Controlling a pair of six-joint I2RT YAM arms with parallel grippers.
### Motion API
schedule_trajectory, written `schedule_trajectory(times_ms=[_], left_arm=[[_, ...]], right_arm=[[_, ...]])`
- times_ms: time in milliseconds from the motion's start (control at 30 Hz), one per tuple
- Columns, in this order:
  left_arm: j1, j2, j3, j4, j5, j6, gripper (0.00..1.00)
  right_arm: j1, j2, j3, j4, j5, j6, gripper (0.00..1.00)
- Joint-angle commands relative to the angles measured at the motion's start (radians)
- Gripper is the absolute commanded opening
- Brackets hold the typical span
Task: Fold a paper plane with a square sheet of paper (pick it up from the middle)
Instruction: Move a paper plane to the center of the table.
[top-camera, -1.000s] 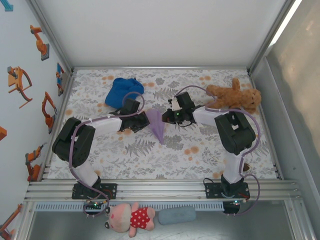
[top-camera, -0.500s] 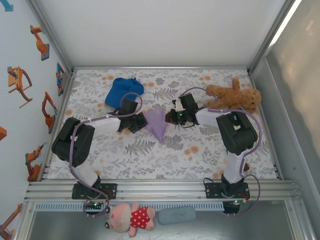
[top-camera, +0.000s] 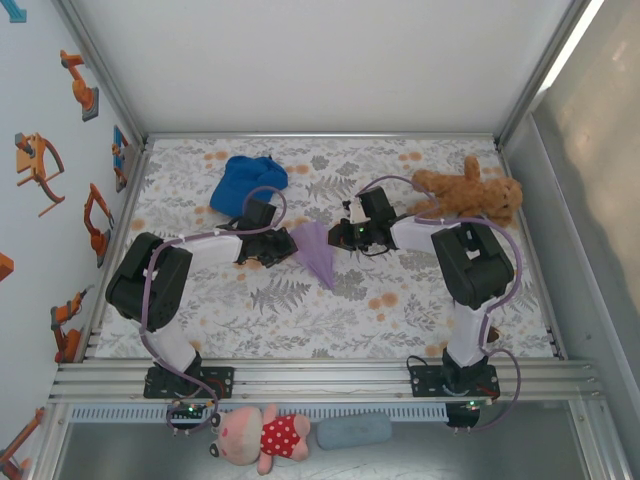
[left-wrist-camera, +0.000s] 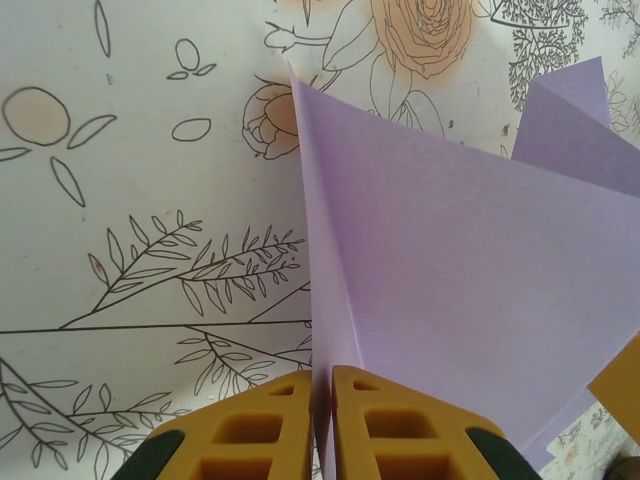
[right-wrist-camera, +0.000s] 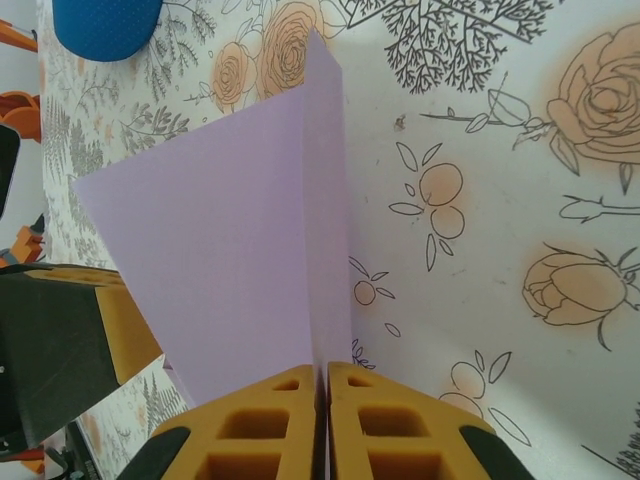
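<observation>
Looking down from above, two black-and-white arms reach in from the near edge of a floral-print worktop and meet approx. at its centre, w/ a lavender paper plane between them. The plane is a slim folded triangle, wide end toward the far side, pointed nose toward the near side. The left gripper is at the plane's left edge and the right gripper at its right edge, each arm stretched low and inward. In the left wrist view, the left gripper has its yellow pads pressed almost together, w/ a thin edge of the paper plane pinched in the slit between them; the sheet rises away from the pads as a broad, creased wing. In the right wrist view, the right gripper is likewise nearly closed, its pads nipping a folded edge of the paper plane, which fans out to the left. Can't tell whether the nose touches the worktop. A blue cap lies far left, well apart from the plane. A brown teddy bear lies far right, near the right arm. A pink plush toy lies off the worktop, in front of the arm bases.
</observation>
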Motion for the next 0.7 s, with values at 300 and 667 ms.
schedule_trajectory(times_ms=[300,667], left_arm=[[0.002,0.018,0.028,-0.044,0.000,0.046,0.15],[-0.015,-0.135,0.031,-0.168,-0.126,0.033,0.29]], right_arm=[[-0.004,0.008,0.020,-0.029,-0.034,-0.009,0.12],[-0.005,-0.053,0.010,-0.034,0.017,-0.016,0.00]])
